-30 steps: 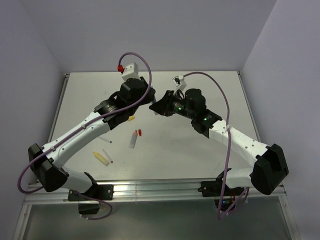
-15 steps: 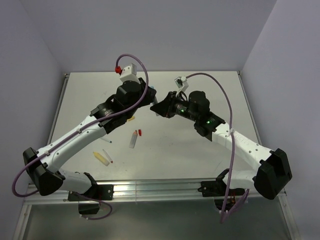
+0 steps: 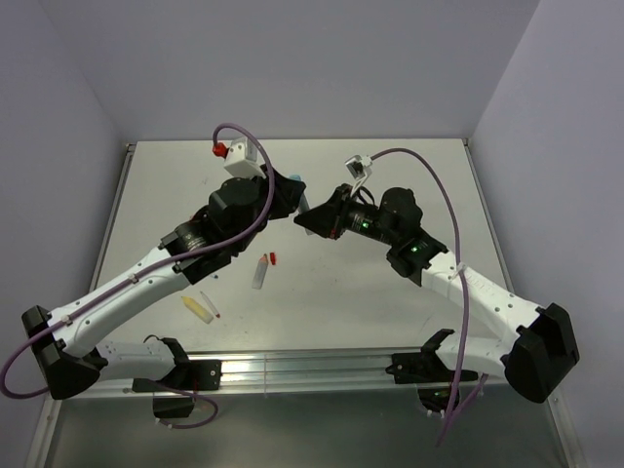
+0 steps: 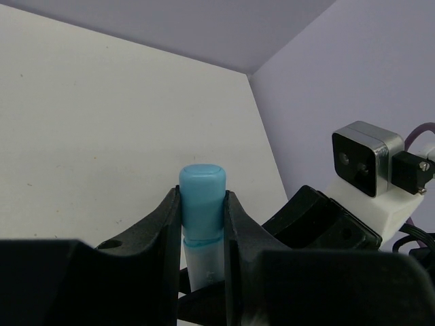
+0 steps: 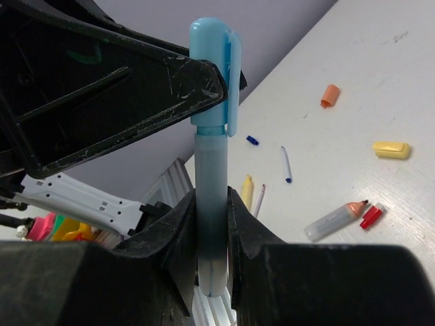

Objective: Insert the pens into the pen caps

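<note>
Right wrist view shows us mid-capping: our left fingers (image 4: 162, 231) clamp the light-blue cap (image 5: 212, 71), our right fingers (image 5: 179, 238) clamp the light-blue pen (image 5: 211, 190) beneath it, both above the table (image 5: 380, 88), so next likely needs a straight seating push.

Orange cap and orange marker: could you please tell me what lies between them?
Only bare table separates orange cap and orange marker, in the right wrist view.
</note>
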Robot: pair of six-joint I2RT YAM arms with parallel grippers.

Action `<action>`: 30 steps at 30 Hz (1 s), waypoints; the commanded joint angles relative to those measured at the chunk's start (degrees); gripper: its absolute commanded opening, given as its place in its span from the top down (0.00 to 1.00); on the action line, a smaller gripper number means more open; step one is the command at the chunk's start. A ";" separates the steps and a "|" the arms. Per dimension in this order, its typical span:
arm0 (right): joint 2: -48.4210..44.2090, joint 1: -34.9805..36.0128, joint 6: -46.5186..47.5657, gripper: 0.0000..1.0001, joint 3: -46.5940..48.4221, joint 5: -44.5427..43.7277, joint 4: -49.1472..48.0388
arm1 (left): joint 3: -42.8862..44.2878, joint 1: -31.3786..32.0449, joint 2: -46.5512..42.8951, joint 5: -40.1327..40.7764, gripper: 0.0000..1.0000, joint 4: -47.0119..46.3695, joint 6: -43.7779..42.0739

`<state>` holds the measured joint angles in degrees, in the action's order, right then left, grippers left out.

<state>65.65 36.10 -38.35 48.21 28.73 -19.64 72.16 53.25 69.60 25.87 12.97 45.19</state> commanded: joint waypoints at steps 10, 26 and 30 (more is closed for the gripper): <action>-5.09 -2.79 3.45 1.00 2.50 -12.55 -4.71 | 1.40 10.02 0.44 1.55 1.00 9.43 -1.16; -6.67 -2.70 10.05 1.00 6.20 -20.29 2.06 | 7.29 15.12 4.93 7.09 1.00 17.52 2.54; -5.97 -2.70 9.70 1.00 6.81 -20.47 2.15 | 7.82 15.74 5.89 7.09 1.00 17.88 2.62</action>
<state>59.46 36.23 -29.43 49.06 25.41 -8.32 79.44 63.35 74.89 42.30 20.23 46.94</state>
